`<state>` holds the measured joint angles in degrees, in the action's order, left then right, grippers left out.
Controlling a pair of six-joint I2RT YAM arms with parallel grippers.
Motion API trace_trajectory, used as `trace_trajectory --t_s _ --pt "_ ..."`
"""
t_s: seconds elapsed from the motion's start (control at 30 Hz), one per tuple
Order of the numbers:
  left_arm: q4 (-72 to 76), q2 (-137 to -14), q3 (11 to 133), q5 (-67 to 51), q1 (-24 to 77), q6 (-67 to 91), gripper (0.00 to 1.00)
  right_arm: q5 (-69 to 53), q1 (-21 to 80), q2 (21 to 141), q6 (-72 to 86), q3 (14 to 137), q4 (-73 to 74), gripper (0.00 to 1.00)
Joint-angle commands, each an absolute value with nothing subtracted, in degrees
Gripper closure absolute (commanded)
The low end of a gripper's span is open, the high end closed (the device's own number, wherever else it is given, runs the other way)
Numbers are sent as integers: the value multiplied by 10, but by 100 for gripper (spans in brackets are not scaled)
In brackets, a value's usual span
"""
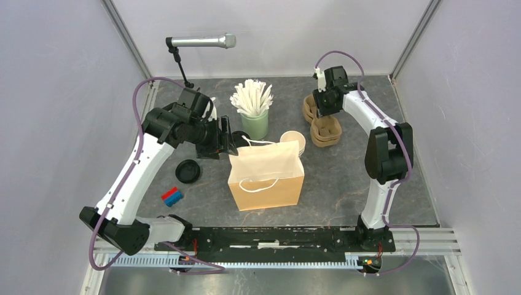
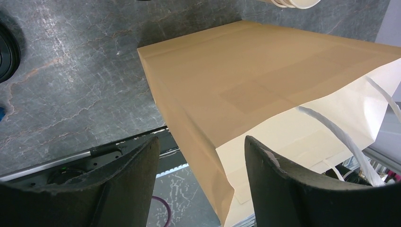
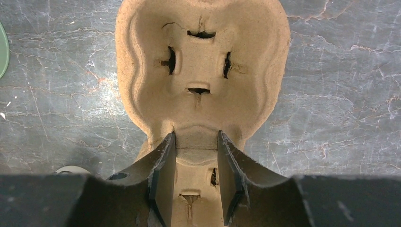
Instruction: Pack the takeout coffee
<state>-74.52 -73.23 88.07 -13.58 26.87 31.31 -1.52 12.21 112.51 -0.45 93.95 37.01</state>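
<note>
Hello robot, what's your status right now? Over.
Left gripper open at paper bag mouth. Right gripper straddling cardboard cup carrier, grip unconfirmed. No coffee cup held; black lid left of bag. Nothing blocking.

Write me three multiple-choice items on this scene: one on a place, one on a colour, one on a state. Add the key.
1. The loose black lid lies:
A) on the table, left of the paper bag
B) inside the bag
C) on the bag's top

2. The cup holding the white sticks is:
A) red
B) mint-green
C) black

3. The jaws of the left gripper stand:
A) pressed shut
B) out of view
C) wide apart

Key:
1 A, it rests on bare table beside the bag's left side.
2 B, the top view shows its pale green wall.
3 C, the left wrist view shows a broad gap between them.
</note>
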Motion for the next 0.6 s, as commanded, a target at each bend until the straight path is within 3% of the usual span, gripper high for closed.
trace_trajectory --t_s 0.0,0.3,0.57 --pt "-729 -717 880 -135 271 308 27 -17 119 1092 -4 962 378 65" --pt "-728 -709 876 -133 271 309 26 -5 120 1060 -16 1002 418 64" --pt "-716 -715 872 -148 271 305 25 -37 119 1043 -11 889 321 58"
